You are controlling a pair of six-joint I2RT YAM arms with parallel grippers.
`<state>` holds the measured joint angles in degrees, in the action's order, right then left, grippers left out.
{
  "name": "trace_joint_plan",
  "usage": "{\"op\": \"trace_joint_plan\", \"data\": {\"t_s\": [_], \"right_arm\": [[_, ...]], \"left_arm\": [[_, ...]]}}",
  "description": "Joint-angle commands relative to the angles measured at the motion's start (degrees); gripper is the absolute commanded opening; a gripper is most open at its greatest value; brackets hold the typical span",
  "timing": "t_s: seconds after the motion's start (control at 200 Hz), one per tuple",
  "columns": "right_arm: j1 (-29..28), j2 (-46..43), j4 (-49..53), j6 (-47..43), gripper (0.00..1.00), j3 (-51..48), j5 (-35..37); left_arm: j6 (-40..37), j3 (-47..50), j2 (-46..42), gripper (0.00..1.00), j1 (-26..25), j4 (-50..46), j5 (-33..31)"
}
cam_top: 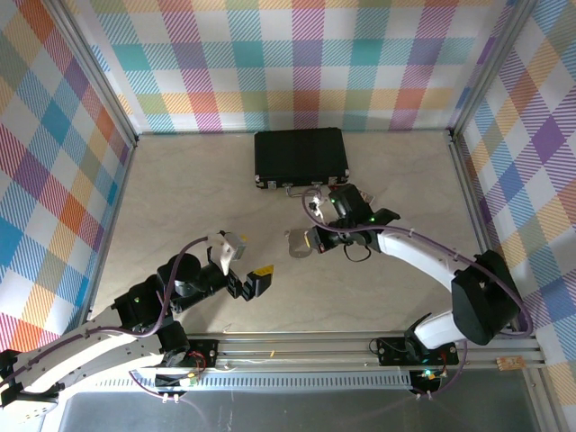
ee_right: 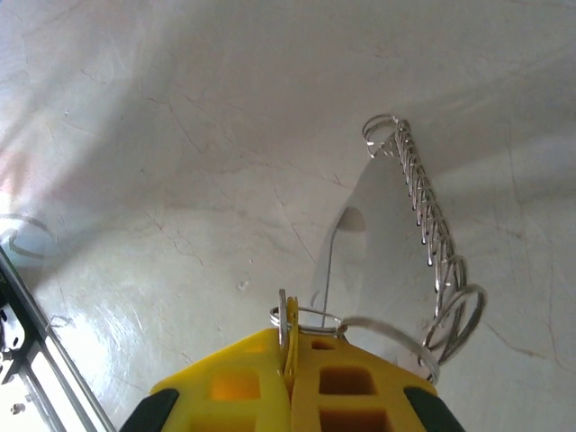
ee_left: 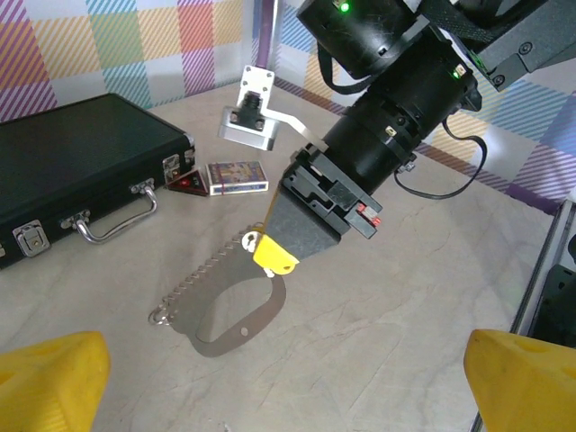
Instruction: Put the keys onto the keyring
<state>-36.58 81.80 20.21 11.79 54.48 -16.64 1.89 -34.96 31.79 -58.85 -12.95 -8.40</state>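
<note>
Beige marbled tabletop (cam_top: 180,198) under the keyring (ee_left: 202,277); plaid walls (cam_top: 306,63) on three sides.

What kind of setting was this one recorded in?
Most likely a lab robot test cell rather than a home or workshop. Plaid walls on a metal frame enclose a pale table. A left arm and a right arm are bolted to a rail at its near edge.

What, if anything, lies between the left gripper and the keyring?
Nothing visible. In the left wrist view, bare table is all that separates the open left gripper from the keyring, which is held above the table with one end pinched in the shut right gripper. The case sits off to one side, out of the path.
</note>
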Motion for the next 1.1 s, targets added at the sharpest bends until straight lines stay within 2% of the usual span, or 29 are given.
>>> {"op": "trace_joint_plan", "data": {"t_s": [0.0, 0.435, 1.095], "right_arm": [[0.5, -2.1, 0.9, 0.6, 0.0, -1.6, -2.4], [0.6, -5.0, 1.4, 0.8, 0.0, -9.3, -6.4], [0.5, -8.3, 2.9, 2.3, 0.0, -17.6, -8.6]], "left_arm": [[-1.2, -0.2, 0.0, 1.0, -0.3, 2.7, 0.6], [-3.2, -2.8, -1.4, 1.0, -0.3, -1.0, -1.7], [-3.8, -3.1, -2.2, 1.0, -0.3, -0.9, -2.7]]}}
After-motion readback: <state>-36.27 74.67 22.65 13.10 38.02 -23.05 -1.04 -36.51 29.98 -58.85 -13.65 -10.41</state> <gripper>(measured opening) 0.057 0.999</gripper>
